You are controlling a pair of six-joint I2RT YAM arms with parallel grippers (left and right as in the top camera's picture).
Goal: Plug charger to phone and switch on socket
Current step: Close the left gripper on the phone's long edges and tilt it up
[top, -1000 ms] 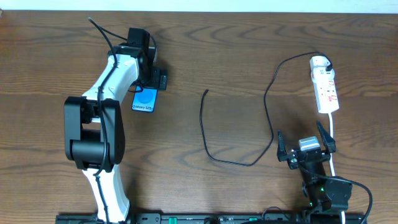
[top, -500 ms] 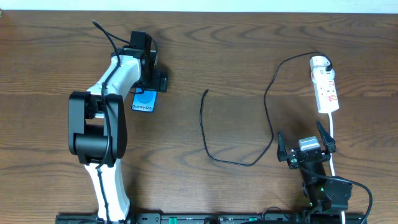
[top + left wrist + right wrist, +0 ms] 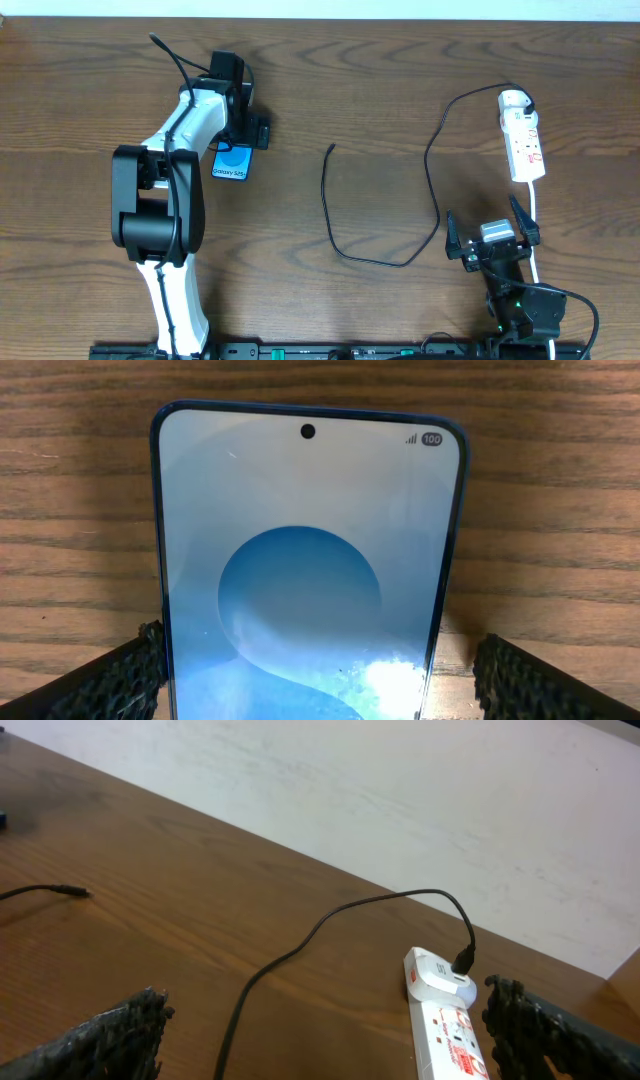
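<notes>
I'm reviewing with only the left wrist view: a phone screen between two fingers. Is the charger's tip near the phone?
Observer: No. Overhead, the charger lies with its tip on the table, to the right of the phone and apart from it.
Operator: Its other end?
Observer: The black plug sits in the far end of the socket.
Operator: The right arm?
Observer: The right end effector is open and empty, beside the socket's white cord.

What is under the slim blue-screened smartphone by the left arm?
The brown wooden table shows around the slim blue-screened smartphone, which lies flat on it. Anything directly beneath is hidden by the phone's own body.
</notes>
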